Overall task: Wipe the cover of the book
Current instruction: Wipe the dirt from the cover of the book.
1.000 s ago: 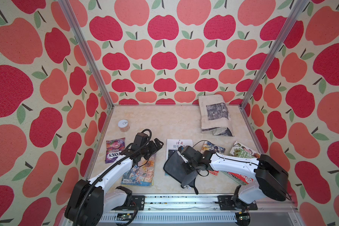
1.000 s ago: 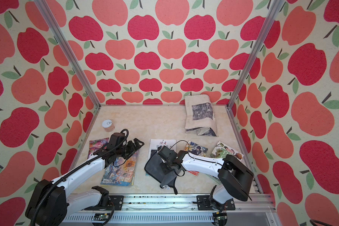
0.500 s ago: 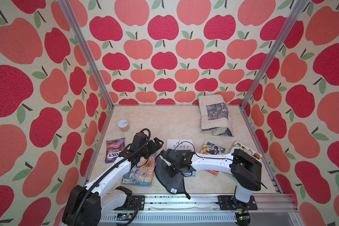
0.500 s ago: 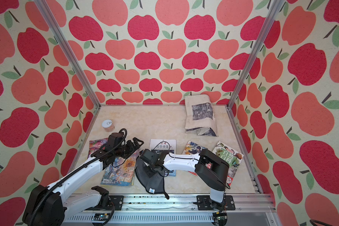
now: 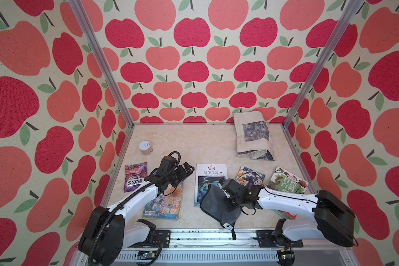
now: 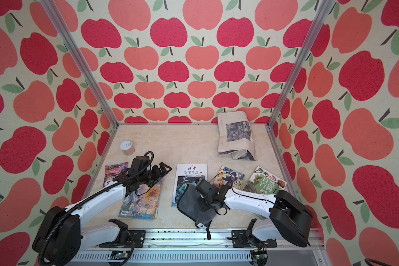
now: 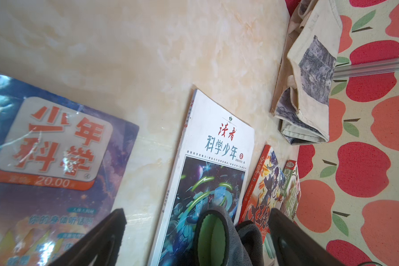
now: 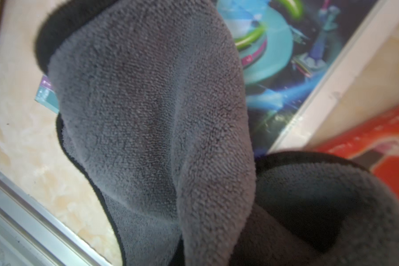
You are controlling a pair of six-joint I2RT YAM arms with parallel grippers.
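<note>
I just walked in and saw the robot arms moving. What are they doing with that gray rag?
The right gripper is shut on a gray cloth and lays it over the near part of the white-topped magazine in the middle, to wipe its cover. Part of the cloth hangs off the magazine's near edge. The left gripper hovers open above the far edge of the sunflower magazine, holding nothing.

four books [image 5: 165,203] [image 5: 211,175] [image 5: 251,177] [image 5: 286,182] are counted, along with one grey cloth [image 5: 213,203], one candy bag [image 5: 134,176], one small jar [image 5: 145,147] and one folded tote bag [image 5: 253,133].
</note>
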